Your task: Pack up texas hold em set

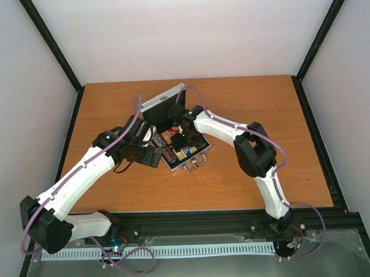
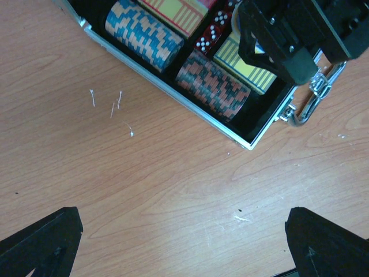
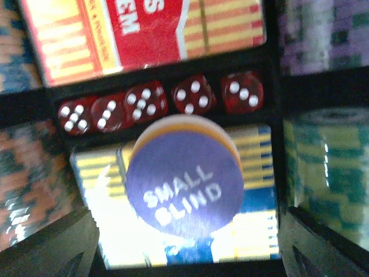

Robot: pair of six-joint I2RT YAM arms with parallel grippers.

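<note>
Right gripper [image 3: 187, 248] is hanging spread open inside the open case [image 2: 190, 107], blue-purple disc [image 3: 183, 176] lying loose on a striped card box [image 3: 256, 153] below the red dice [image 3: 144, 104]. Left gripper [image 2: 181, 231] is hovering wide open over the table [image 2: 144, 173] beside the case.

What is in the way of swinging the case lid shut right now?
The right tool and its arm hang directly over the open case, above the small blind disc lying on a card box. The open lid would likely swing onto them, so the arm should withdraw first.
</note>
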